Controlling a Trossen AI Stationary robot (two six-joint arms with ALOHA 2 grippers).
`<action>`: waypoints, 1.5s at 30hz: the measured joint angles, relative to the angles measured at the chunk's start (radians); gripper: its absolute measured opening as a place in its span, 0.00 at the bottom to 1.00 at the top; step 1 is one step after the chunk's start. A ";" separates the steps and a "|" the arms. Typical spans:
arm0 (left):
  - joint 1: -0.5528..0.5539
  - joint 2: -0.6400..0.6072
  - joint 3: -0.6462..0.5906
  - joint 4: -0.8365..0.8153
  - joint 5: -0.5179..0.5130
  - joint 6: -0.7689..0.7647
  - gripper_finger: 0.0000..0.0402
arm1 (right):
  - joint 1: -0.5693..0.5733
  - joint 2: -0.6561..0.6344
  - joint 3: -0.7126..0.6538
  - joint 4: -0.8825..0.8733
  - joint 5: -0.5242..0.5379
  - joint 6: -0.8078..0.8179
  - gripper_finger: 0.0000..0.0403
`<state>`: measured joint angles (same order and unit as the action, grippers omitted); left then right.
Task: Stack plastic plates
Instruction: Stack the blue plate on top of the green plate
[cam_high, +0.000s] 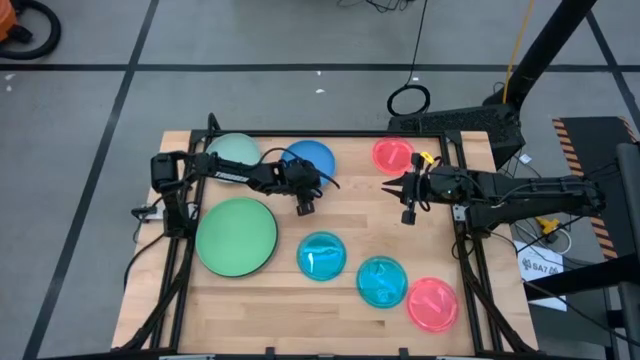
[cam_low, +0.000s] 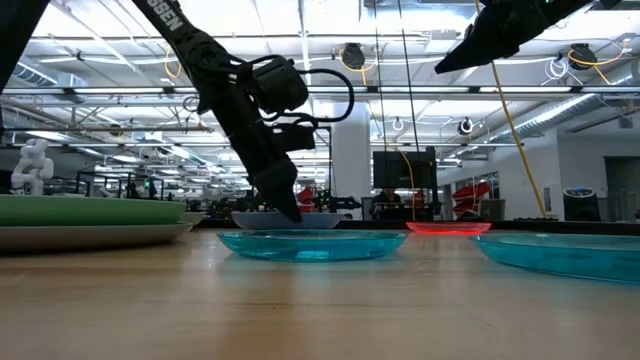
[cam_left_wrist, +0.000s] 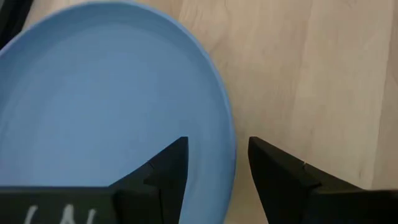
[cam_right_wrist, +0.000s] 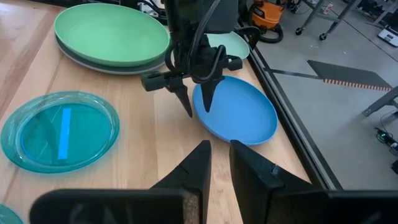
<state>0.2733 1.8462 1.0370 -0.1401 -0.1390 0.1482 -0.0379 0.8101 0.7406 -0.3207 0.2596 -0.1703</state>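
Observation:
The blue plate (cam_high: 308, 160) lies flat on the table near its far edge. My left gripper (cam_left_wrist: 217, 146) is open and points down over the plate's near rim (cam_left_wrist: 227, 134), one finger above the plate (cam_right_wrist: 239, 115) and one above the bare wood. My right gripper (cam_right_wrist: 220, 148) hovers high to the right, with only a narrow gap between its fingers and nothing in it. The large green plate (cam_high: 236, 235) rests on a grey plate (cam_right_wrist: 93, 61). The pale green plate (cam_high: 232, 150), two cyan plates (cam_high: 321, 255) (cam_high: 381, 281) and two pink plates (cam_high: 392, 155) (cam_high: 432, 303) lie singly. My left gripper stands astride the blue plate's near rim (cam_left_wrist: 230, 155), coming from above with fingers pointing down. I cannot tell whether either finger touches the plate. The plate lies flat on the table.
A black rail (cam_right_wrist: 292, 118) runs along the table's far edge, just behind the blue and pale green plates. Bare wood (cam_high: 360, 215) shows between the two grippers. In the low view a cyan plate (cam_low: 312, 243) lies in front of the left gripper (cam_low: 290, 210).

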 joint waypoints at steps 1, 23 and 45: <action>0.002 0.000 0.000 0.004 0.000 0.000 0.44 | 0.000 0.000 0.000 0.000 0.000 0.000 0.13; -0.007 0.081 0.003 0.056 -0.010 -0.022 0.21 | -0.001 0.000 0.000 0.001 0.000 -0.002 0.13; -0.118 -0.038 0.224 -0.314 -0.035 0.007 0.03 | -0.001 0.000 0.000 0.002 0.000 0.000 0.13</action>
<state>0.1551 1.8084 1.2611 -0.4540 -0.1739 0.1552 -0.0387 0.8097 0.7406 -0.3191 0.2600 -0.1707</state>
